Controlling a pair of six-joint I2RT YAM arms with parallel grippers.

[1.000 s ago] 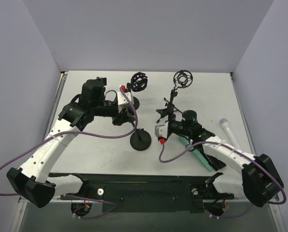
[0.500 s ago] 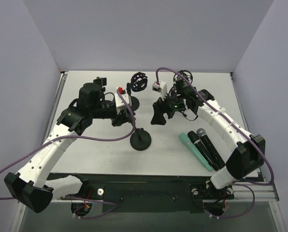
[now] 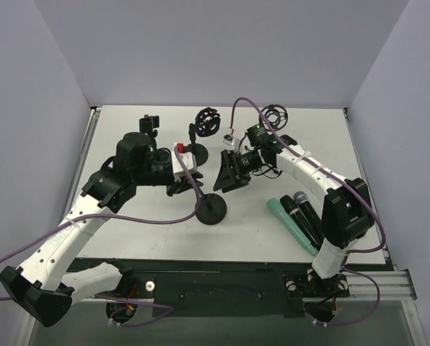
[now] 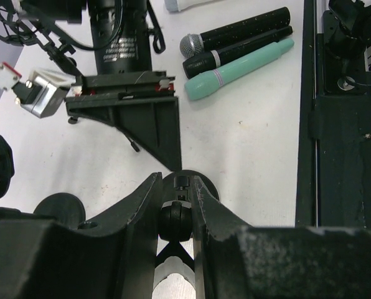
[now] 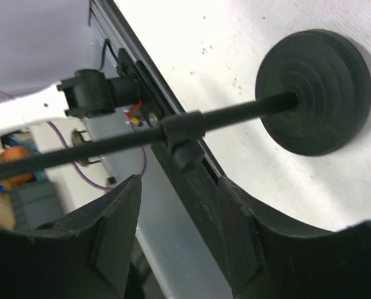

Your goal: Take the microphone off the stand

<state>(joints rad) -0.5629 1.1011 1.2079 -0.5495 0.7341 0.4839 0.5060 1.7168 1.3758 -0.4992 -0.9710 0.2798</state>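
A teal microphone (image 3: 293, 226) and a black microphone (image 3: 306, 216) lie side by side on the table (image 3: 251, 234), right of the stand's round base (image 3: 210, 211) and apart from it. Above that base, the left gripper (image 4: 177, 187) is clamped on the pole (image 5: 235, 115). The right gripper (image 5: 179, 187), fingers parted and holding nothing, hangs near the base with the pole just past its fingertips.

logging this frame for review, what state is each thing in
left gripper, shut on stand
right gripper, open, stand pole just ahead, ungripped
stand, standing on its base
teal microphone, lying flat, off any stand
black microphone, lying flat beside teal microphone
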